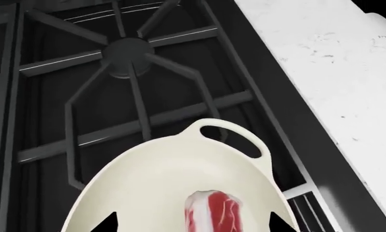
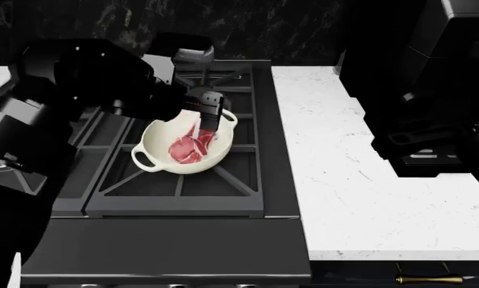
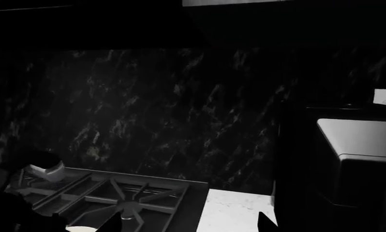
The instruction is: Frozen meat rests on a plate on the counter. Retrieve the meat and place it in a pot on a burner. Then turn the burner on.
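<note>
While the left hand [image 2: 206, 129] hangs over the pot [image 2: 185, 147], its fingers point down into the bowl and are spread wide, no longer gripping the meat [image 2: 189, 148] — the left wrist view shows the steak [image 1: 214, 210] standing between the two dark fingertips. The steak leans with its long axis running from the hand down toward the near-left wall of the pot, its lower part seemingly resting on the bowl's inside. So the meat lies directly below the hand, inside the pot.

The pot sits on the black grate of a burner [image 1: 127, 54] area of the stove, with one loop handle toward the back right and the other toward the front left. My judgement is that the placing step is almost done — what is left is to lift straight up, clear of the rim.

Further out, the white worktop [image 2: 359, 180] runs along the stove's right side. The right hand does not show clearly; only two dark tips appear at the edge of its own camera view, spread apart, far from the pot. The left arm is plainly the nearer one for the burner knob, which I cannot see.
</note>
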You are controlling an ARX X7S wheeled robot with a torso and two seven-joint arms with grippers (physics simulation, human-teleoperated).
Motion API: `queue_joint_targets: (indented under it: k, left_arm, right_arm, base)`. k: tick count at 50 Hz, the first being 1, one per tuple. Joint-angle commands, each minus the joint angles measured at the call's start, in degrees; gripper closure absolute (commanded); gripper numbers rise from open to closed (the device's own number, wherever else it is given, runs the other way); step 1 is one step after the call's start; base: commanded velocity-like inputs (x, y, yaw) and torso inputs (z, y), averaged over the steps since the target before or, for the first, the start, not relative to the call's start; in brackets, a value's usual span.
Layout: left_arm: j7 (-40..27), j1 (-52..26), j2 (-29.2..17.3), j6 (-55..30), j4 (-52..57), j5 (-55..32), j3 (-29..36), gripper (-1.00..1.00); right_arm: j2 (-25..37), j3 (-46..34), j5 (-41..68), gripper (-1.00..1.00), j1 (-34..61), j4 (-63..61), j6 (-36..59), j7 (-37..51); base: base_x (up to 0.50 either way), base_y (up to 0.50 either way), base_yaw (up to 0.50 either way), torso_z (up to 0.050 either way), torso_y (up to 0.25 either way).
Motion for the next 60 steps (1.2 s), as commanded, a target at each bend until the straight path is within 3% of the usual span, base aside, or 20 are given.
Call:
queue_joint_targets:
  k: [1, 7, 15, 27, 34, 39, 42, 48, 60]
  left_arm:
    - [-9.5, 1.5, -4.6, 3.7, 11.6, -3.9, -7.1, -1.00]
    - [-29.3, 11.7, -13.6, 9.0, 40.3, -15.0, -20.8, -1.00]
    - [-38.7, 21.0, -19.7, 15.3, 60.8, -20.5, -29.9, -1.00]
    - [-40.2, 21.7, -20.7, 16.8, 67.1, -22.2, -31.9, -1.00]
    - [-40.1, 22.6, -21.0, 17.0, 68.9, -22.2, -31.9, -1.00]
    - [-40.7, 26.5, -21.7, 18.5, 73.4, -23.0, -33.1, -1.00]
    - [-41.4, 34.3, -22.4, 21.4, 79.9, -21.9, -34.7, -1.00]
    - [-36.5, 49.7, -22.9, 26.2, 88.7, -8.6, -34.4, -1.00]
    - [-28.5, 63.2, -25.4, 33.2, 99.0, 12.2, -31.0, -1.00]
  right_arm:
    - [0.5, 0.5, 1.4, -1.00, 0.6, -0.7, -0.3, 0.9]
    - [0.2, -0.1, 3.3, -1.00, 2.5, -2.0, -0.2, 3.2]
    - [-0.8, -1.6, 5.3, -1.00, 4.6, -3.0, 0.1, 6.2]
    - [-0.6, -1.6, 6.1, -1.00, 5.5, -3.9, 0.1, 7.5]
    - [-0.6, -0.8, 4.5, -1.00, 4.1, -3.9, -0.4, 7.2]
    - [-0.7, -0.5, 3.7, -1.00, 3.3, -4.1, -0.5, 7.2]
    - [-1.2, -1.2, 3.1, -1.00, 3.8, -4.4, 0.0, 7.2]
    - [-2.8, -2.9, 3.0, -1.00, 5.3, -4.7, 0.9, 8.2]
    - [-3.4, -2.9, 5.3, -1.00, 6.1, -5.6, -0.2, 10.7]
  base:
    - [0.00, 0.00, 0.00, 0.000, 0.000]
    - [0.00, 0.00, 0.00, 0.000, 0.000]
    - [-0.35, 0.18, 0.00, 0.000, 0.001]
    - [-0.49, 0.28, 0.00, 0.000, 0.000]
    - [-0.03, 0.01, 0.00, 0.000, 0.000]
    - [0.00, 0.06, 0.00, 0.000, 0.000]
    - [0.00, 0.50, 0.00, 0.000, 0.000]
    - [0.00, 0.50, 0.00, 0.000, 0.000]
    - [0.00, 0.42, 0.00, 0.000, 0.000]
